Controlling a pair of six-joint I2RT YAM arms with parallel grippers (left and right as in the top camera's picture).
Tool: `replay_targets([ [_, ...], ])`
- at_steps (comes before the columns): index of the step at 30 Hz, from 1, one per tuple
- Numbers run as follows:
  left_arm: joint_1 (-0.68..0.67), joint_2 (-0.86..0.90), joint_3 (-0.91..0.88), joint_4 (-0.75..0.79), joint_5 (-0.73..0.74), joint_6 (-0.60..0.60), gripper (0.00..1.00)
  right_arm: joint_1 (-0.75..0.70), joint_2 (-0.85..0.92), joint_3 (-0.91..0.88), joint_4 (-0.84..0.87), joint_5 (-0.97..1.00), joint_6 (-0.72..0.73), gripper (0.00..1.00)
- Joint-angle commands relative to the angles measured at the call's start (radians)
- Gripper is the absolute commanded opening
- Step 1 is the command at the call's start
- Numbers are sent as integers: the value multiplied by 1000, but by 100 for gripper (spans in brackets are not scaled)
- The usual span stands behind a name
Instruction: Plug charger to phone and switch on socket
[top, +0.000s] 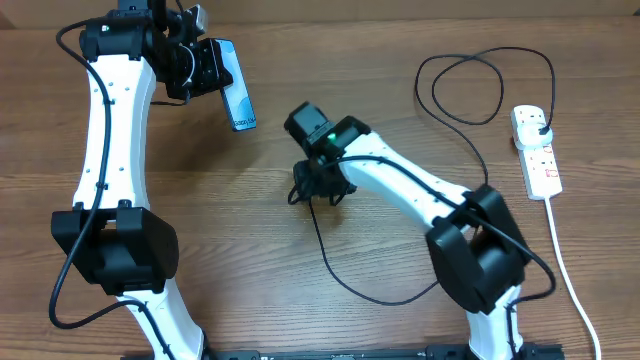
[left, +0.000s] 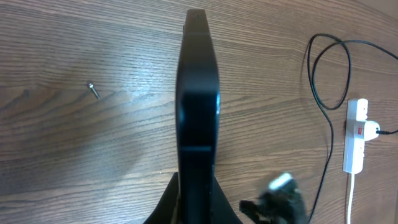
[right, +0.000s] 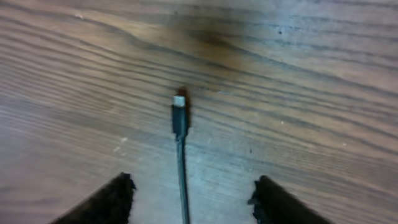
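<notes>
The left gripper (top: 208, 68) holds tight the slim blue-white phone (top: 240, 105), turned on its edge; the right gripper (right: 189, 190) is spread wide and holds nothing; the thin black charger cable (right: 181, 155) lies between its fingers on the brown wooden table (top: 250, 250); the long white socket (top: 537, 150) sits far off to its right.

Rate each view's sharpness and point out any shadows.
Overhead: evenly lit and sharp, with the red markings on the socket distinct. Left wrist: the wood grain is sharp, but the phone fills the centre as a dark, soft-edged slab with a faint shadow to its left. Right wrist: soft throughout; the charger tip has a small dark shadow beside it, and the fingers are blurred.
</notes>
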Motion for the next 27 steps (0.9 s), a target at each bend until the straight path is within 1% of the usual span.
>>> replay_targets([
  [1, 0, -6, 12, 4, 31, 8, 4, 21, 19, 17, 17, 65, 5, 53],
  [3, 0, -6, 12, 6, 31, 9, 4, 33, 20, 17, 39, 65, 5, 53],
  [6, 0, -6, 12, 7, 31, 8, 4, 51, 27, 16, 51, 80, 5, 48],
  [9, 0, -6, 12, 7, 31, 8, 4, 64, 52, 16, 52, 130, 5, 47],
  [13, 0, -6, 12, 5, 31, 9, 4, 63, 87, 16, 61, 131, 5, 45],
  [16, 0, -6, 12, 6, 31, 8, 4, 63, 98, 15, 63, 131, 4, 39],
  [22, 0, -6, 12, 6, 31, 8, 4, 69, 153, 9, 60, 127, -3, 35],
  [27, 0, -6, 12, 6, 31, 8, 4, 69, 174, 9, 60, 119, -2, 28],
])
